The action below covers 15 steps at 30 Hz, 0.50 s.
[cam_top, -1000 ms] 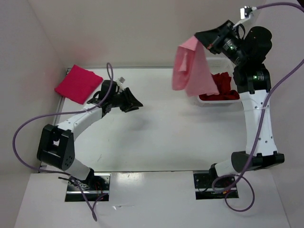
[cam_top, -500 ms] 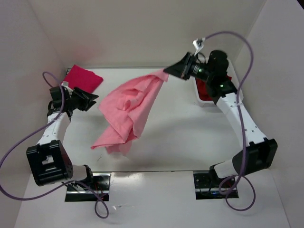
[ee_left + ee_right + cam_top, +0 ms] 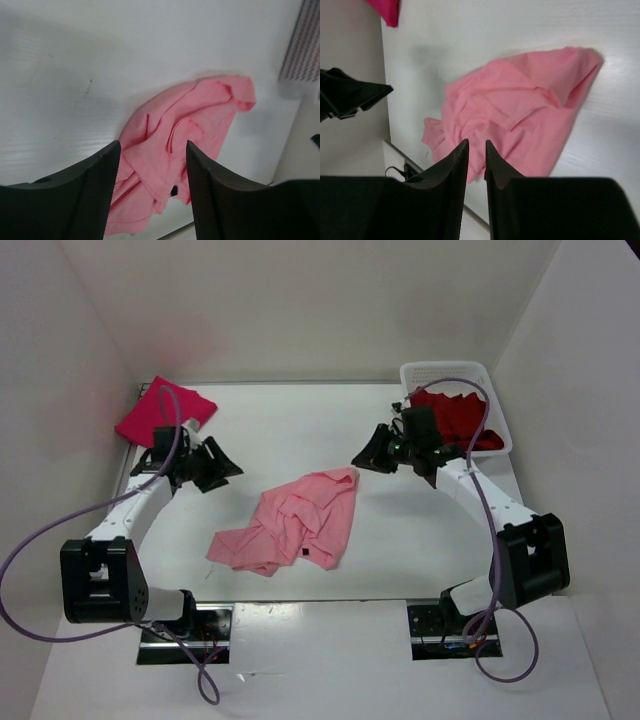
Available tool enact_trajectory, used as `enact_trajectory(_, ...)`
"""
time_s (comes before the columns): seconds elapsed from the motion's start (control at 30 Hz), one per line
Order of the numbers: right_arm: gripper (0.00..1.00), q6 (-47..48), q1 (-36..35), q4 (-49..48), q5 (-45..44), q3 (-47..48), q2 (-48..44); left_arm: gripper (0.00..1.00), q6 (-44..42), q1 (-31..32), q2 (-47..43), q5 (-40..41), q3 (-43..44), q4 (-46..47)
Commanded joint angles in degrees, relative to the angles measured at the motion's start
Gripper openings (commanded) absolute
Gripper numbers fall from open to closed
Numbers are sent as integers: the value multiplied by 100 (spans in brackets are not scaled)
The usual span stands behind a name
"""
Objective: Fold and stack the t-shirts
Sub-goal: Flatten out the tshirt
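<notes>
Pale pink t-shirt (image 3: 295, 525) lay crumpled on the bench (image 3: 300, 430). Left hand (image 3: 153, 145) spread wide, empty; right hand (image 3: 477, 142) slightly parted, holding nothing.

The white surface (image 3: 300, 430) carries a pale pink t-shirt (image 3: 295, 525) lying crumpled near its middle, a crimson-pink t-shirt (image 3: 145, 418) folded flat in the far left corner, and a white lattice basket (image 3: 445, 370) in the far right corner.
</notes>
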<state>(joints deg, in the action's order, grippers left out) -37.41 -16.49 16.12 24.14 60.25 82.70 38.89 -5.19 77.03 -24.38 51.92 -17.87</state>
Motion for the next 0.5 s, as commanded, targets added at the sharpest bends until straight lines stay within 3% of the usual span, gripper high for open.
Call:
enact_trajectory(0.0,23,76,-441,181,-357,-398,-175,63,-690,763,144,450,81,-375)
enact_trajectory(0.03,17,76,-704,181,-418,-696,-175,63,-690,974,232,548,151,-445)
enact_trajectory(0.1,17,-82,-960,181,-620,-1048,-175,63,-830,1493,531,802,221,-682)
enact_trajectory(0.33,43,49,-2541,470,-857,-796,387,60,-602,1908,698,1331,-112,-622)
enact_trajectory(0.47,52,-196,-2631,480,-1366,-987,397,62,-541,2022,1050,1331,19,-429)
